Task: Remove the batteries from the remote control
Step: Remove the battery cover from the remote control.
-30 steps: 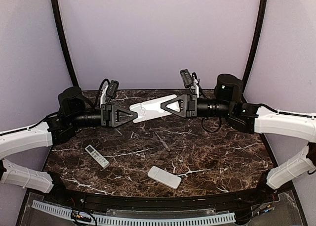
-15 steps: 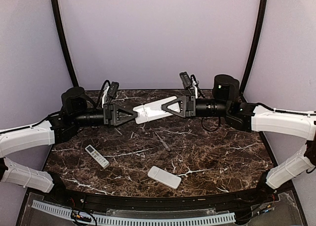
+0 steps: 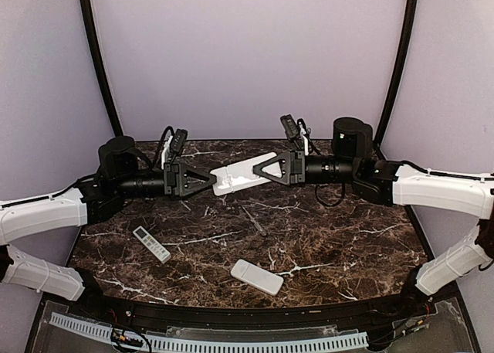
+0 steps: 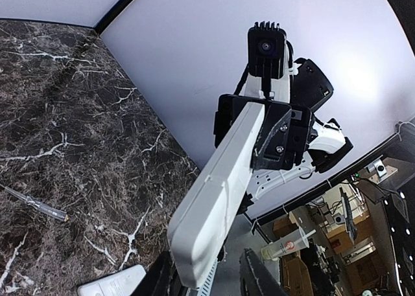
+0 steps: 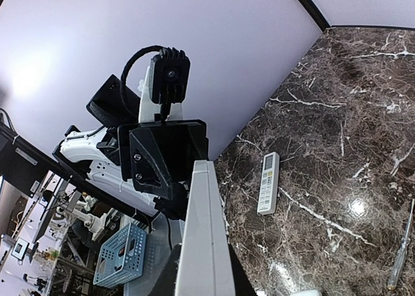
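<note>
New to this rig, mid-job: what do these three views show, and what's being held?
This is a two-armed robot at a marble table. The wide picture looks down from above and behind it; the other two come from a camera on each wrist. The right gripper is shut on a long white remote, held in the air. The left gripper sits around its other end, jaws apart. On the table lie a small buttoned remote, a plain white remote-shaped piece and a thin tool.
</note>
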### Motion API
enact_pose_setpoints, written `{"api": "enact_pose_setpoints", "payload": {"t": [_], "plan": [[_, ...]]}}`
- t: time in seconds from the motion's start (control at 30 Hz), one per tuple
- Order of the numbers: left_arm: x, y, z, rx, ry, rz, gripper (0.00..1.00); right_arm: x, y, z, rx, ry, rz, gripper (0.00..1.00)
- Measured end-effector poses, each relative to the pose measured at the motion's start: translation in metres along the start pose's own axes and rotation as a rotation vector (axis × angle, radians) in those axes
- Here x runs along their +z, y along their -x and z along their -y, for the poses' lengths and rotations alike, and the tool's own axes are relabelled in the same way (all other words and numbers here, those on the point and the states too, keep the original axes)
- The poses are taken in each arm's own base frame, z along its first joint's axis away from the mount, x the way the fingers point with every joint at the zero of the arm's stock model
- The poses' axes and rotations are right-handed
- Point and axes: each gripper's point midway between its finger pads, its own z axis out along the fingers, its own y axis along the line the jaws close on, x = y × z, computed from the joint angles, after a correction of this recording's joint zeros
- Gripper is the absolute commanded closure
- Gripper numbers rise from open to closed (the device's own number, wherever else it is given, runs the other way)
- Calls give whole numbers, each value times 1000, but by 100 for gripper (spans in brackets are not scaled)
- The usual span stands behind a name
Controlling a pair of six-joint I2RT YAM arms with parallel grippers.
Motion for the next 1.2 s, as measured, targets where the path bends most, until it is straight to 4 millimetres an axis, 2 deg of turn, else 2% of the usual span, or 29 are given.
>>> {"api": "enact_pose_setpoints", "payload": {"t": [0.2, 0.37, 1.07, 1.2], "plan": [[4, -3, -8, -18, 14, -14, 65, 0, 0, 0, 1, -1, -1, 100], [6, -5, -12, -32, 19, -20, 73, 0, 0, 0, 2, -1, -1, 100], [6, -4, -10, -49, 12, -18, 94, -2, 1, 3, 7, -25, 8, 100], [4, -3, -5, -39, -3, -16, 98, -4, 1, 6, 15, -41, 10, 100]]}}
